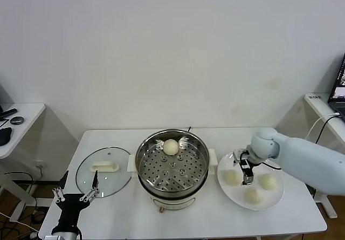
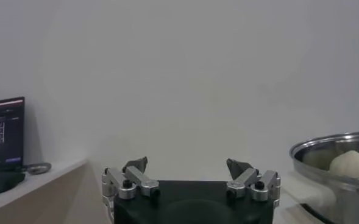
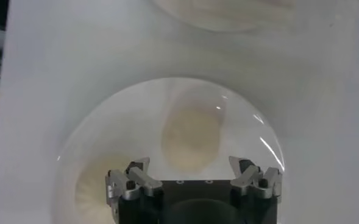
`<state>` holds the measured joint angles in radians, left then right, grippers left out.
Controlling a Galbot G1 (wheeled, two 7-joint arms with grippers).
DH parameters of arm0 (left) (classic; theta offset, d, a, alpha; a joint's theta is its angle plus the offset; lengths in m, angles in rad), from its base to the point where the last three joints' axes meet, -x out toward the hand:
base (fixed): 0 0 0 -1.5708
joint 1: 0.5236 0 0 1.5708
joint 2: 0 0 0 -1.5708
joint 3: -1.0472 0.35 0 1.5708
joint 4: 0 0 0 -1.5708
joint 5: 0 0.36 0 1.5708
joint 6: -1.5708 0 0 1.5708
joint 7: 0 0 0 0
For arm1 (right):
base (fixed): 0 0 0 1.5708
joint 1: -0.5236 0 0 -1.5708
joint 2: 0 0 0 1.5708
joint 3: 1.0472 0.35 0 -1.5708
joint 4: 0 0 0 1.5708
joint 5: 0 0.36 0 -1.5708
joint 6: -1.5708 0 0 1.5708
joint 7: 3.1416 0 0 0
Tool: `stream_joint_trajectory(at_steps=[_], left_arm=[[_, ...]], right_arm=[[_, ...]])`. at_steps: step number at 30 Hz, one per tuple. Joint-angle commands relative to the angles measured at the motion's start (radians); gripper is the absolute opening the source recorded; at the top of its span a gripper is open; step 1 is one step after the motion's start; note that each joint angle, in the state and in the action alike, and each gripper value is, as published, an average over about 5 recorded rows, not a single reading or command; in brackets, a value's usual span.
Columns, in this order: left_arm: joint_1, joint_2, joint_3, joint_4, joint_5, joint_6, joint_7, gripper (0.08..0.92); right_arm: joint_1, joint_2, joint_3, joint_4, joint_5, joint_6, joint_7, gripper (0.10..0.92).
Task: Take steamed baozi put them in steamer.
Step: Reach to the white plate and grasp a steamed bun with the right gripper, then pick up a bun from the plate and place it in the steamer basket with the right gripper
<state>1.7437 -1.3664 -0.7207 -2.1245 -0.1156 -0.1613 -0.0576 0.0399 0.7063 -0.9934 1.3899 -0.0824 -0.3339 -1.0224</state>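
The steamer [image 1: 172,167] is shiny polished steel with a perforated metal tray inside and white plastic handles, and the buns [image 1: 171,146] look smooth, matt and doughy (the three on the plate [image 1: 272,199] have the same pale, soft skin). The lid [image 1: 103,179] is clear glossy glass with a white plastic handle, the plate is glossy white, and the bench [image 1: 108,218] is a smooth matt white. Both grippers, left [image 2: 190,173] and right [image 3: 194,173], have bare brushed-metal links on black bodies.

White wall [image 1: 172,46] — side desks [image 1: 21,116].
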Motion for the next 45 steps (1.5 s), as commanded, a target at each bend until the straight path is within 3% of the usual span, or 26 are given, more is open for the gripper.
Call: stream_joint_trajectory(at_steps=[1, 7, 17, 24, 30, 37, 45], left_arm=[[-0.001, 0.000, 0.001, -0.001, 0.000, 0.000, 0.000, 0.823], [-0.002, -0.001, 0.005, 0.002, 0.001, -0.001, 0.000, 0.823], [-0.001, -0.003, 0.006, 0.000, 0.002, -0.002, 0.000, 0.823], [-0.001, -0.002, 0.007, -0.007, 0.002, -0.002, 0.001, 0.823], [-0.009, 0.006, 0.015, -0.008, 0.000, 0.000, 0.002, 0.823], [-0.036, 0.020, 0.037, -0.004, -0.005, 0.005, 0.002, 0.823], [-0.043, 0.030, 0.043, -0.012, -0.006, 0.002, 0.001, 0.823]], right_arm=[[-0.067, 0.049, 0.050, -0.054, -0.033, 0.012, 0.015, 0.823], [-0.076, 0.054, 0.063, -0.052, -0.038, 0.005, 0.017, 0.804], [-0.064, 0.033, 0.078, -0.047, -0.041, 0.016, -0.001, 0.633], [0.062, -0.042, 0.065, 0.031, 0.030, 0.001, -0.018, 0.611], [0.452, -0.116, -0.152, 0.209, 0.252, -0.089, -0.028, 0.612], [0.925, 0.015, -0.437, 0.378, 0.602, -0.249, 0.041, 0.619], [0.884, 0.249, -0.450, 0.433, 0.839, -0.391, 0.173, 0.619]])
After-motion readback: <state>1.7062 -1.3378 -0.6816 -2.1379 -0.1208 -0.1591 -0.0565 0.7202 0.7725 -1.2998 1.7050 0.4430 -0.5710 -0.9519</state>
